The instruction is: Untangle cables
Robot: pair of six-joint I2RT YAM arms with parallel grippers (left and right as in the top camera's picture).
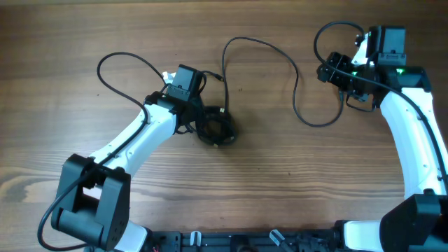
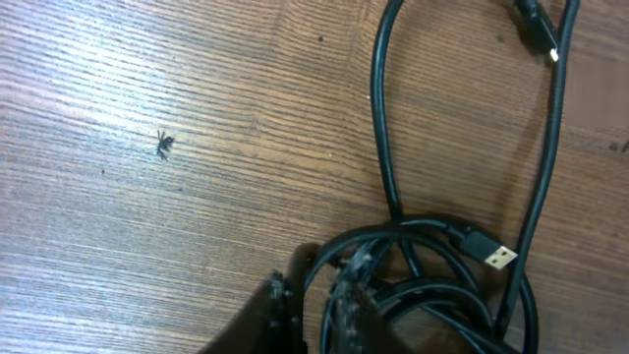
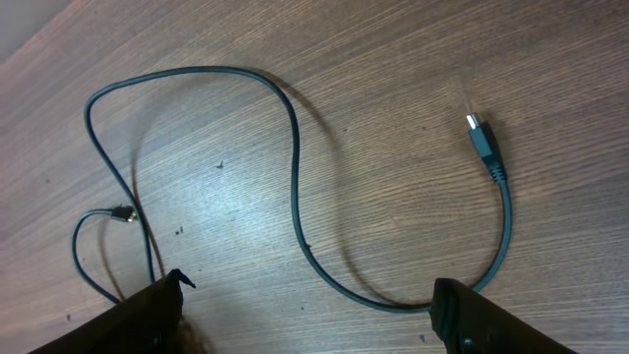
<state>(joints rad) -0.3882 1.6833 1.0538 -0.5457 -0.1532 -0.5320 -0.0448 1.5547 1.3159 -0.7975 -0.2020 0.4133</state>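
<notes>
Untangling job, mid-grip: my left tool (image 2: 322, 285) pinches narrow on a strand of the tangle (image 1: 215, 130), the knot of black cords lying near the middle of the bench (image 1: 280, 189), just ahead of my left wrist. My right tool (image 3: 310, 287) hangs wide and holds nothing. Its fingers straddle the far bend of the long cable (image 1: 280, 52), which arcs across the wood to a plug (image 3: 479, 133) under my right wrist.

The trouble I expect starts with that pinch. The loops are stacked close, and I cannot tell whether I have one cord or two between my fingers. If I have two, a lift probably carries the whole bunch up and draws the knot tighter instead of opening it. A flat silver-tipped plug (image 2: 499, 258) sits inside the coils, and drawn through a loop it could hook and jam.

I also cannot tell whether the long cable is free of the tangle. If it is tied in, a pull from either side likely drags the bunch along the bench. My right tool could close on air, since the cord lies flat on the wood. My left arm's own cable curls beside it and may catch on it when I swing.
</notes>
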